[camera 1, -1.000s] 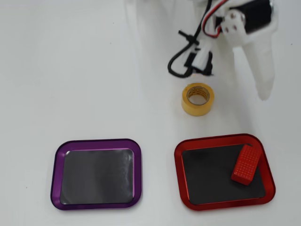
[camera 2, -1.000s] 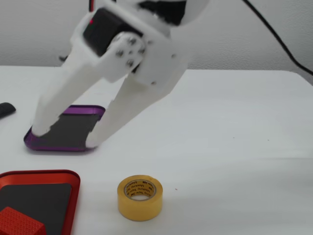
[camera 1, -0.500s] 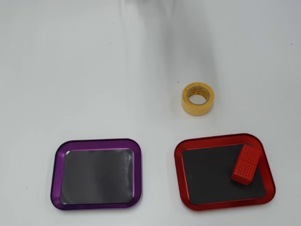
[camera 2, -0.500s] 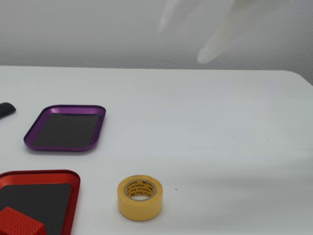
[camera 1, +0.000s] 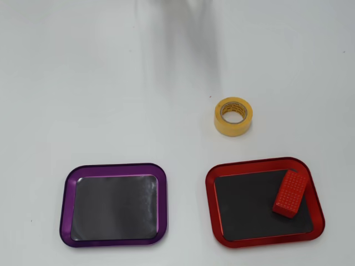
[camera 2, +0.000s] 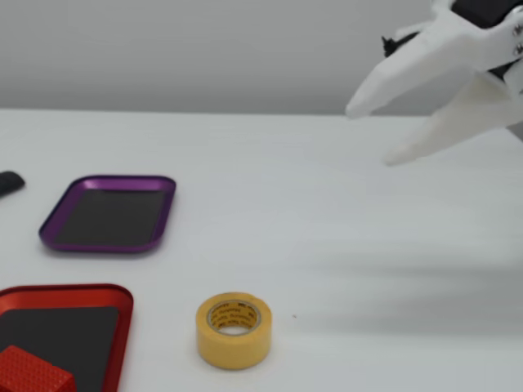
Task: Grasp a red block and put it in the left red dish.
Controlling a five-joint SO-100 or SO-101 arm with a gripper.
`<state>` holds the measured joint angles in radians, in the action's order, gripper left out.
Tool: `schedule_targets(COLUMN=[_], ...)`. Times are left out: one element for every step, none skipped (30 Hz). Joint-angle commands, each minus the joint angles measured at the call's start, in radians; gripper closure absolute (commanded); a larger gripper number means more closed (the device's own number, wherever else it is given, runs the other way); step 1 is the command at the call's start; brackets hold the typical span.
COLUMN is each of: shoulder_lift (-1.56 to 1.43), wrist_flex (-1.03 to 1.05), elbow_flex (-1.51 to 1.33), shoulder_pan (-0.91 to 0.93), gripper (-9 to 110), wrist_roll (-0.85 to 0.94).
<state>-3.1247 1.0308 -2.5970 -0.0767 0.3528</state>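
The red block (camera 1: 290, 193) lies tilted inside the red dish (camera 1: 209, 185), at its right side in the overhead view. In the fixed view the red block (camera 2: 31, 371) sits in the red dish (camera 2: 65, 292) at the bottom left corner. My white gripper (camera 2: 368, 133) is open and empty, held high above the table at the upper right of the fixed view, far from the dish. The gripper is out of the overhead view; only its faint shadow falls on the table there.
A purple-rimmed tray (camera 1: 67, 188) with a dark inside lies left of the red dish in the overhead view and farther back in the fixed view (camera 2: 53, 220). A yellow tape roll (camera 1: 233, 116) stands beyond the red dish in the overhead view, to its right in the fixed view (camera 2: 233, 330). A dark object (camera 2: 10, 182) sits at the left edge.
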Motion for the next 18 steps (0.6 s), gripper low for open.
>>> schedule_targets(shoulder_lift=[-0.199, -0.249, -0.295, -0.327, -0.353, -0.353, -0.344, -0.336, -0.327, -0.318, -0.314, -0.314, -0.314, -0.314, -0.314, -0.314, -0.314, -0.314], wrist_flex=[-0.072, -0.071, -0.071, -0.071, -0.069, -0.069, -0.067, -0.058, -0.041, -0.028, -0.018, -0.008, 0.005, 0.02, 0.035, 0.046, 0.051, 0.051], elbow_flex=[-0.19, -0.232, -0.268, -0.295, -0.322, -0.342, -0.362, -0.379, -0.396, -0.413, -0.43, -0.445, -0.462, -0.48, -0.5, -0.505, -0.506, -0.505], shoulder_pan=[0.009, 0.009, 0.009, 0.005, 0.003, 0.0, -0.003, -0.003, -0.005, -0.006, -0.006, -0.006, -0.006, -0.006, -0.008, -0.008, -0.008, -0.008], gripper=[83, 83, 83, 83, 83, 83, 83, 83, 83, 83, 83, 83, 83, 83, 83, 83, 83, 83], wrist_roll=[-0.005, -0.005, -0.005, -0.006, -0.006, -0.006, -0.008, -0.008, -0.008, -0.008, -0.009, -0.009, -0.011, -0.014, -0.026, -0.067, -0.127, -0.195])
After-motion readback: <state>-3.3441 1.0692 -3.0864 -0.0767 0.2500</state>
